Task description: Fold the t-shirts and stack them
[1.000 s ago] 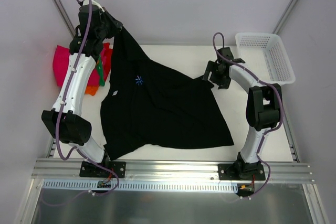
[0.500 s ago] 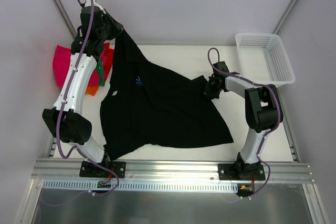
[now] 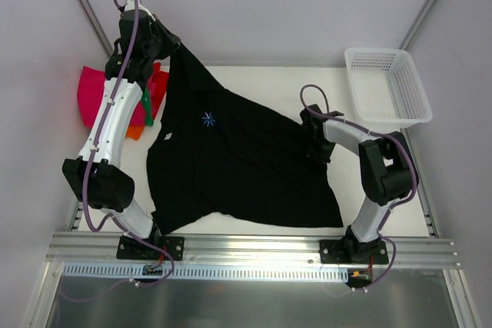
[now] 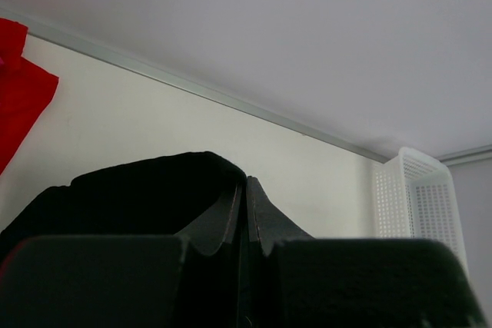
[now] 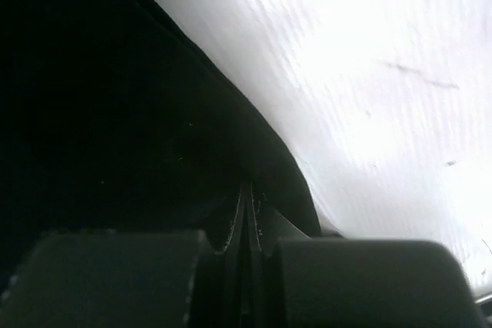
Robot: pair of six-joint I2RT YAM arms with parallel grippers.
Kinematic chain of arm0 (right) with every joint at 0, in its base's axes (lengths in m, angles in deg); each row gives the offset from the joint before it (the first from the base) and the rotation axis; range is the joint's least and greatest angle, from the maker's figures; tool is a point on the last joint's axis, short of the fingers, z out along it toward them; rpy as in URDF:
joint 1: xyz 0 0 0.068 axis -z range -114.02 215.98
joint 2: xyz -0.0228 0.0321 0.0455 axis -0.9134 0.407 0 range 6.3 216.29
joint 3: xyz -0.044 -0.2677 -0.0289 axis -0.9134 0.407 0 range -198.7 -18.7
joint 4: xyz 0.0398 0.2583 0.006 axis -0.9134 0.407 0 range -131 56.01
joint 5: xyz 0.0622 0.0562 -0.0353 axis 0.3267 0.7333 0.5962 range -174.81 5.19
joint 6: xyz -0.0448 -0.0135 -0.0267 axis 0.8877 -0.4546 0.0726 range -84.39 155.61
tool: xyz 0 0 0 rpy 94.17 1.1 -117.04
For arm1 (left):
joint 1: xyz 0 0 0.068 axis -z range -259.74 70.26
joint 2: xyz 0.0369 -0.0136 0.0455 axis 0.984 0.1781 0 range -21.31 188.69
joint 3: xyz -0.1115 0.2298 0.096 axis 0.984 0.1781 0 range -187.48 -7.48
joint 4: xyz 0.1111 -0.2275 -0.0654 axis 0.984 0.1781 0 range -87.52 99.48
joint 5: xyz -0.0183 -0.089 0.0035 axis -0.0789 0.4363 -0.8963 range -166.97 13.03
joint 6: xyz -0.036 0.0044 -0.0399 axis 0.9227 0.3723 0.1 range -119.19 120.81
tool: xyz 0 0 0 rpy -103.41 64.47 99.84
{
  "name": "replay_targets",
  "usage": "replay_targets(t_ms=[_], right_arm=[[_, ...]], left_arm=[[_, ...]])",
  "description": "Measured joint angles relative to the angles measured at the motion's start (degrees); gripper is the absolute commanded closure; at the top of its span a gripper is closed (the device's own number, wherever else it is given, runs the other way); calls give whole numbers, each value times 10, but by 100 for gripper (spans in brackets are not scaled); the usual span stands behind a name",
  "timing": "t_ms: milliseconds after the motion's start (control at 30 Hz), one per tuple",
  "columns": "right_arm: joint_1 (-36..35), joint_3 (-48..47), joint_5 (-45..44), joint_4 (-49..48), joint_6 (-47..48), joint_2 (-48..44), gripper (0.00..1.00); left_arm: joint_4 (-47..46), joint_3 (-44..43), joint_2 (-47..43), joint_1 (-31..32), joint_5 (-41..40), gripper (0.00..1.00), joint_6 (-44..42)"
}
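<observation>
Right fingers (image 3: pixel 317 147) have dropped from above the bench (image 3: pixel 261 82) to the 3 o'clock edge of the black shirt (image 3: pixel 231 167). They have gone from spread to pressed together and now pinch the cloth there; the wrist view shows the hem passing to the right of the closed tips. Left fingers (image 3: pixel 164 45) have not moved. They are raised at 11 o'clock, pressed together on a corner of the shirt, which slopes down from them to the bench. The rest of it lies spread mid-bench. Folded shirts (image 3: pixel 96 94), pink, red, orange and green, sit at 9 o'clock. A basket (image 3: pixel 388 82) stands at 2 o'clock.
</observation>
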Motion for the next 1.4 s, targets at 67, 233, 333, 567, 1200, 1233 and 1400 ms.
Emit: replay_targets(t_ms=[67,233,333,567,1200,1233,1400], right_arm=[[0,24,-3,3,-10,-18,99],[-1,71,-3,7,-24,-54,99],[-3,102,3,10,-31,-82,99],[-13,152,26,17,-38,-129,99],[5,-181,59,39,122,-178,17],[13,-196,64,31,133,-151,17],[65,-253,119,17,175,32,18]], left_arm=[[0,0,0,0,0,100,0],[0,2,0,0,-2,100,0],[1,2,0,0,-2,100,0],[1,3,0,0,-2,100,0],[5,4,0,0,-2,100,3],[4,5,0,0,-2,100,3],[5,9,0,0,3,100,5]])
